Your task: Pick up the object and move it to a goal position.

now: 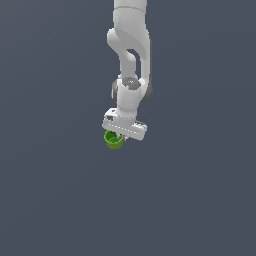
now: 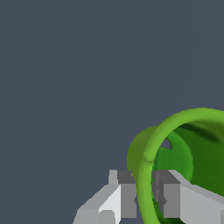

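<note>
The object is a small bright green cup point(image 1: 114, 140) with a hollow top and darker green inside. In the exterior view it hangs just under the white gripper point(image 1: 120, 136) of the arm, near the middle of the picture. In the wrist view the cup point(image 2: 175, 148) is large and close, tilted with its mouth towards the camera. The gripper point(image 2: 144, 192) is shut on the cup's rim: one finger point(image 2: 124, 192) is outside the wall and the other finger point(image 2: 168, 194) is inside the cup. No goal marker shows in either view.
A plain dark grey-blue ground fills both views around the arm. The white arm point(image 1: 131, 55) comes down from the top of the exterior view. No other objects, containers or edges show.
</note>
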Controlling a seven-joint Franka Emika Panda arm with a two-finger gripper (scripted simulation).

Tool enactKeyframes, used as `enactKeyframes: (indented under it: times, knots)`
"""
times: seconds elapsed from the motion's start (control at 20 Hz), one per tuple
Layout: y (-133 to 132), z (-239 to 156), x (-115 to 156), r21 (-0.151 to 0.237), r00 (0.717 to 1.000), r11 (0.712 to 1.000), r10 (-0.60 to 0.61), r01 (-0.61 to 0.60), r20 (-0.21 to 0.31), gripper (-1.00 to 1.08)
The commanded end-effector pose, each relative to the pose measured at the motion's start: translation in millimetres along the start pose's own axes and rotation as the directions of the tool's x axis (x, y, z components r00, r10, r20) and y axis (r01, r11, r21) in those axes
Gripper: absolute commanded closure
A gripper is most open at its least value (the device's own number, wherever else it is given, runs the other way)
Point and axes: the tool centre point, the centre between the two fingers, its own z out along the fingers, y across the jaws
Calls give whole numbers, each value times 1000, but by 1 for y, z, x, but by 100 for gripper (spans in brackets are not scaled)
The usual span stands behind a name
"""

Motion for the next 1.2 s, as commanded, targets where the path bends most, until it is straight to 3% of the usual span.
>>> enactKeyframes:
  times: [0.0,0.55,1.15]
  knots:
    - [1,0,0,0,1000,1000,1,-1,0,108]
    - [-7,-2,9,1,1000,1000,0,0,0,108]
    - [-47,-13,59,2,1000,1000,1,-1,1,108]
